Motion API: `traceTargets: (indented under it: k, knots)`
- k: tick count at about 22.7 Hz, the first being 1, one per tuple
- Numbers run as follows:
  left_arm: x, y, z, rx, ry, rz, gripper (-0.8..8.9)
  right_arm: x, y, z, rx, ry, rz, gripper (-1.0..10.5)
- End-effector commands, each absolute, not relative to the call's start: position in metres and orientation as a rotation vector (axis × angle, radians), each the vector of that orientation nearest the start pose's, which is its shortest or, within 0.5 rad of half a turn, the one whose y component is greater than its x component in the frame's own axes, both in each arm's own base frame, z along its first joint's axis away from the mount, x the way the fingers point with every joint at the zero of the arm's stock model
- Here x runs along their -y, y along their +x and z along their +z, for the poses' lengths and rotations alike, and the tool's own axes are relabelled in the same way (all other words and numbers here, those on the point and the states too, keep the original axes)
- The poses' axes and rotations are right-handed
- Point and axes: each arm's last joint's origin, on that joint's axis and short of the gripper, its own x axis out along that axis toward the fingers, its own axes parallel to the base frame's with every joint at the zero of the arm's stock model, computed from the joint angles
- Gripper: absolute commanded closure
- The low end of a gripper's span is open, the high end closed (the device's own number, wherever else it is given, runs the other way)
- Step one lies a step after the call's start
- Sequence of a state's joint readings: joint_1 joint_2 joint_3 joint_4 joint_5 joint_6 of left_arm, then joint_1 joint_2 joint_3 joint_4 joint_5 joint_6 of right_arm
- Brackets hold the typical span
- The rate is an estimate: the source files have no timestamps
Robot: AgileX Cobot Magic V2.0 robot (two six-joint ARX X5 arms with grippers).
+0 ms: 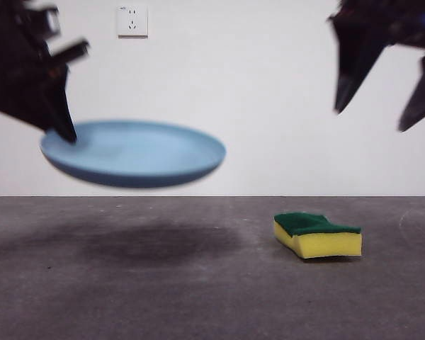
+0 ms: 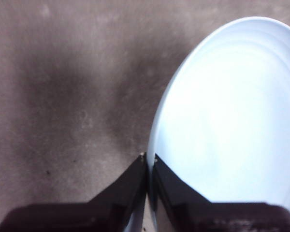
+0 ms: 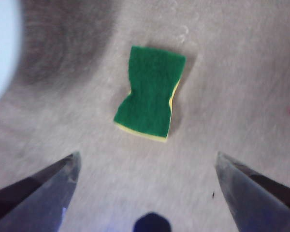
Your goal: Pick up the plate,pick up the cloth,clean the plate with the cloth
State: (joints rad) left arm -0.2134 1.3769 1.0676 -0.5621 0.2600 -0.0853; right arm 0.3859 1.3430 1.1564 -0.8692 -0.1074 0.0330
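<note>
Directly below right gripper [image 3: 147,162]: cloth [image 3: 150,93]

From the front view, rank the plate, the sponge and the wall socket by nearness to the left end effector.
1. The plate: its rim is clamped in the left end effector, held above the table.
2. The wall socket: on the wall behind, above the plate.
3. The sponge: lying on the table, under the open right end effector.

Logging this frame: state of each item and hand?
plate: lifted off the table, held by its rim, slightly tilted
sponge: lying on the table, green side up, untouched
left hand: shut on the plate rim
right hand: open, above the sponge
</note>
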Motion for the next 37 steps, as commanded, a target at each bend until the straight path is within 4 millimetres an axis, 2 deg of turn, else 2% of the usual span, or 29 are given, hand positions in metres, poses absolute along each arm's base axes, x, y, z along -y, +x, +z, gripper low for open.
traceTargets:
  k: [1, 5, 9, 13, 15, 18, 21, 25, 26, 27, 32, 34, 37]
  knots:
    - [0.065, 0.259, 0.290, -0.847, -0.087, -0.421, 8.22, -0.116, 0.254, 0.282, -1.059, -0.193, 0.414, 5.4]
    - [0.059, 0.229, 0.316, -0.782, -0.086, -0.430, 8.22, -0.140, 0.277, 0.257, -1.069, -0.241, 0.431, 5.5]
    - [0.056, 0.212, 0.325, -0.775, -0.085, -0.432, 8.22, -0.152, 0.295, 0.222, -1.138, -0.259, 0.429, 5.5]
    - [0.055, 0.210, 0.323, -0.799, -0.084, -0.431, 8.22, -0.158, 0.307, 0.198, -1.176, -0.268, 0.425, 6.4]
    - [0.055, 0.211, 0.323, -0.798, -0.083, -0.429, 8.22, -0.160, 0.311, 0.188, -1.187, -0.270, 0.424, 6.4]
    - [0.055, 0.211, 0.323, -0.798, -0.083, -0.429, 8.22, -0.161, 0.314, 0.181, -1.192, -0.269, 0.422, 6.4]
    - [0.055, 0.211, 0.323, -0.797, -0.083, -0.430, 8.22, -0.162, 0.316, 0.173, -1.209, -0.273, 0.420, 7.9]
    - [0.055, 0.211, 0.323, -0.797, -0.083, -0.429, 8.22, -0.163, 0.318, 0.159, -1.258, -0.283, 0.415, 7.9]
    - [0.055, 0.211, 0.323, -0.797, -0.083, -0.429, 8.22, -0.163, 0.318, 0.157, -1.267, -0.285, 0.414, 8.3]
    - [0.055, 0.211, 0.323, -0.797, -0.083, -0.429, 8.22, -0.163, 0.318, 0.156, -1.270, -0.287, 0.413, 9.4]
    - [0.054, 0.213, 0.321, -0.796, -0.040, -0.353, 8.22, -0.162, 0.314, 0.165, -1.270, -0.287, 0.414, 9.6]
    - [0.054, 0.219, 0.317, -0.806, -0.014, -0.319, 8.22, -0.161, 0.308, 0.183, -1.234, -0.275, 0.419, 9.6]
    - [0.058, 0.233, 0.305, -0.852, -0.007, -0.318, 8.22, -0.160, 0.295, 0.223, -1.115, -0.225, 0.437, 9.6]
